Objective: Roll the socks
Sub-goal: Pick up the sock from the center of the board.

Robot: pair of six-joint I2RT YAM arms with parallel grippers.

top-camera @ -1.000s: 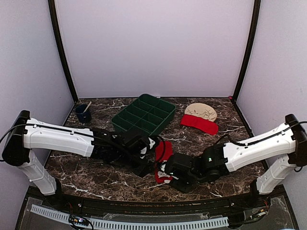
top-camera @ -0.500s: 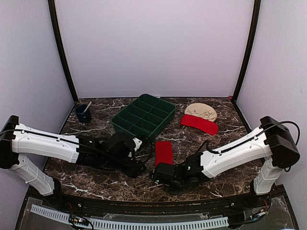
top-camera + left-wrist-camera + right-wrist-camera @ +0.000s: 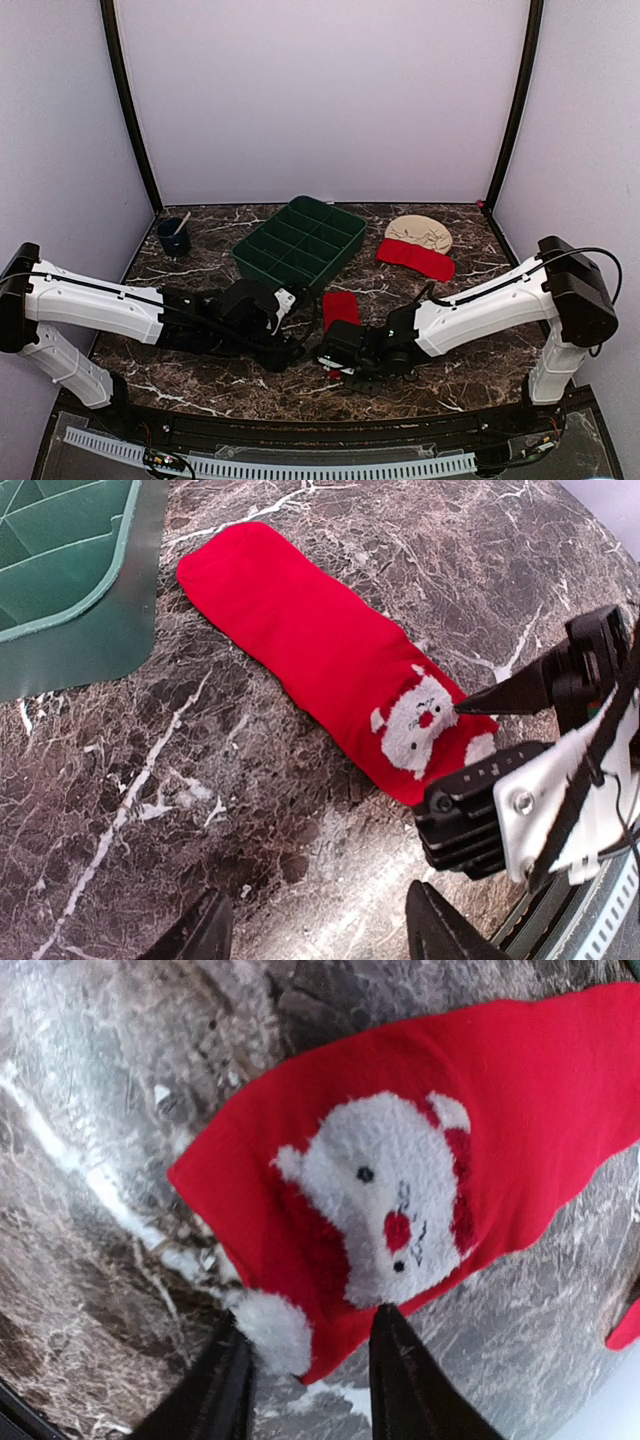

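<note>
Red sock (image 3: 340, 308) with a woolly Santa face lay flat at the frame's centre on the worktop (image 3: 475, 275), below the green tray (image 3: 275, 270); no writing showed. Right pincer (image 3: 312, 1360) had narrowed astride its near cuff, not yet pinching, seemingly readying the roll. Left pincer (image 3: 320, 935) hung open and empty, lower left.

Dark marble table (image 3: 190, 380), red sock (image 3: 340, 306), green tray (image 3: 284, 270), second red sock, blue cup (image 3: 173, 239)

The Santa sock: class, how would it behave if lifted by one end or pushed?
Probably floppy: the Santa sock lies flat and thin, so it should drape. Pushed, its fuzzy fabric likely bunches. Seemingly light, unlikely to roll.
</note>
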